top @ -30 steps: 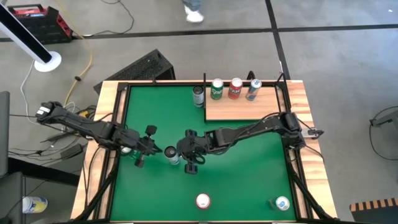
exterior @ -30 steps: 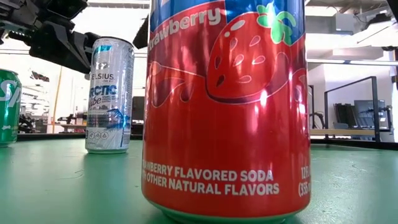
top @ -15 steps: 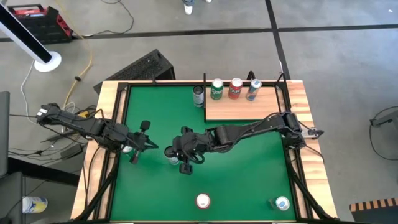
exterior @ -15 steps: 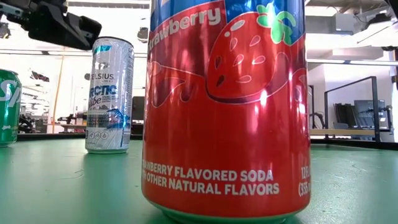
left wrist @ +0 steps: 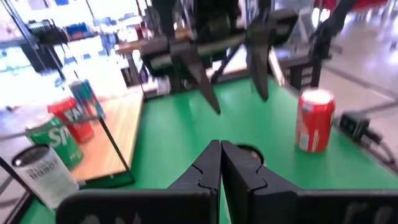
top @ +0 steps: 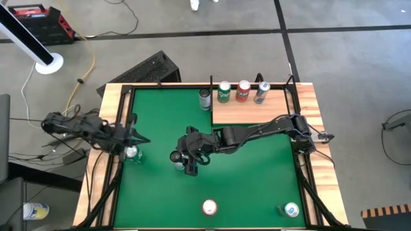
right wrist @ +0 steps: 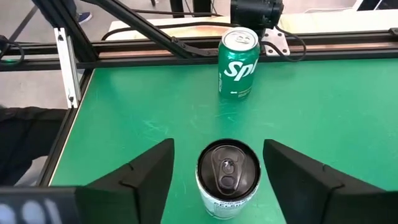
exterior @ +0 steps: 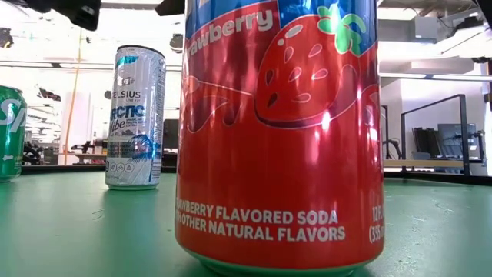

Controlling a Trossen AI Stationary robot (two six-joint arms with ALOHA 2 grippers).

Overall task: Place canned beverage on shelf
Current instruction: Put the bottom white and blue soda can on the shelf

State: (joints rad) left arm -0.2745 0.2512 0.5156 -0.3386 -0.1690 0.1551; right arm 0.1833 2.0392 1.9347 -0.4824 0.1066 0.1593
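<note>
A slim white can with a dark top point(right wrist: 227, 186) point(exterior: 136, 115) stands upright on its base on the green table, left of centre point(top: 178, 159). My right gripper point(right wrist: 217, 144) point(top: 182, 160) is open, with its fingers higher than this can and clear of it. My left gripper point(top: 135, 136) point(left wrist: 221, 149) is shut on nothing, level above the table's left edge. The light-brown wooden shelf point(top: 257, 112) point(left wrist: 118, 134) lies at the far right and bears three upright cans point(top: 243, 90).
A green soda can point(top: 131, 153) point(right wrist: 238, 62) stands near the left edge, below my left gripper. A white can with a dark top point(top: 205, 97) stands by the shelf's left end. At the near edge stand a red strawberry soda can point(top: 209, 207) point(exterior: 280, 138) and a pale can point(top: 291, 209).
My left gripper, still shut, has drawn back from the slim can toward the table's left edge and risen. My right gripper has risen slightly and opened; its fingers now stand higher than the slim can, which has kept its place.
</note>
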